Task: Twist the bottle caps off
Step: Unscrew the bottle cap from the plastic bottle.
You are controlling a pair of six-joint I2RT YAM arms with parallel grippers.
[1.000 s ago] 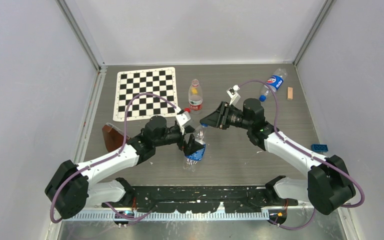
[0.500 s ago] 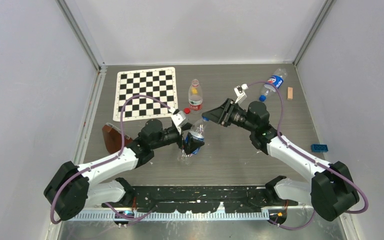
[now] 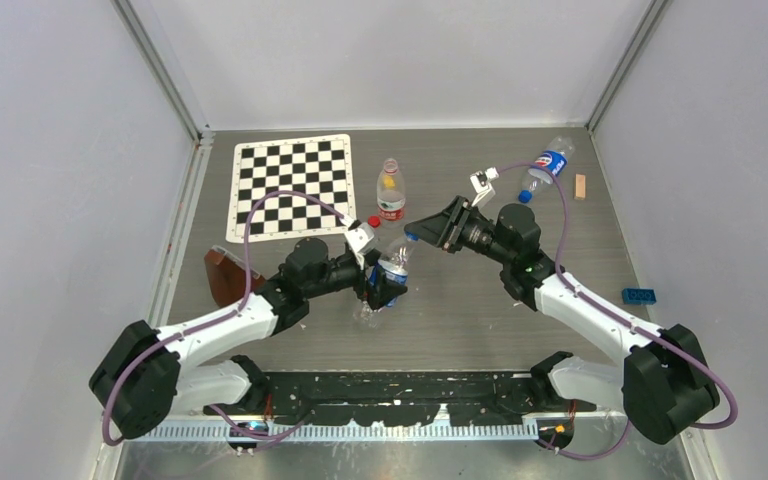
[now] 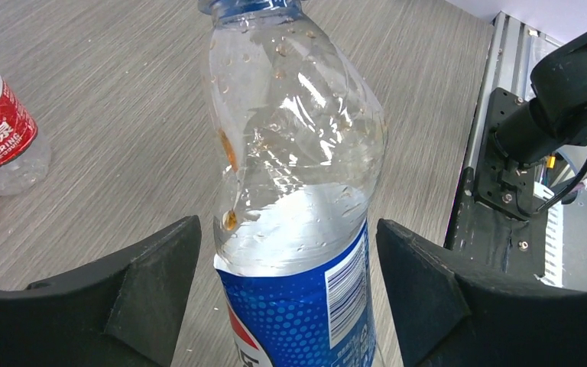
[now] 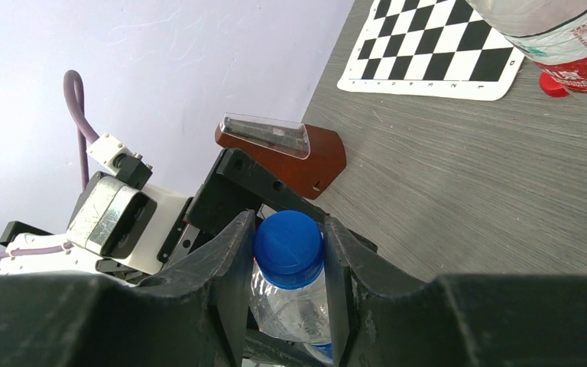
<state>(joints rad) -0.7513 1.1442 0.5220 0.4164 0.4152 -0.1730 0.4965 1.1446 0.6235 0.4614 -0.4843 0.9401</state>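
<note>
Here, right pincer (image 5: pixel 288 229) tight on blue cap (image 5: pixel 288 251); left pincer (image 4: pixel 288 225) spread around bottle (image 4: pixel 298 176), base out of view.

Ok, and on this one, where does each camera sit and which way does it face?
Top external: above, behind the bases, looking down on the table; both arms show.
Left wrist: faces along its open jaws, either side of the blue-label bottle.
Right wrist: faces the left arm; its jaws grip the blue cap.
Both wrist views share that bottle.

White arm links (image 3: pixel 225 322), black joints (image 3: pixel 140 380), purple cables (image 5: pixel 72 95)
</note>
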